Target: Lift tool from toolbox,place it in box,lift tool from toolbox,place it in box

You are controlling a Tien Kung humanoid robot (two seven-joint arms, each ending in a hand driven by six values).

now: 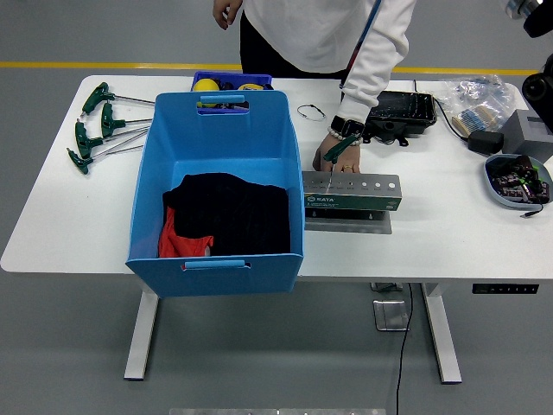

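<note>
A single head view looks forward and down from high on the robot's side of the white table (449, 238); the table's near edge runs below the middle, with floor and table legs beneath it; beyond the far edge stands a person (324, 30), cut off at the top; the camera sits far enough back to take in the whole tabletop; the blue box (216, 186) lies left of centre on it.

white tabletop (449, 233) carries blue box (220, 164) left of centre, grey toolbox (352, 201) just right of it, green T-handle tools (97, 125) far left, black case (399, 110), grey tray (517, 180) at right edge
</note>
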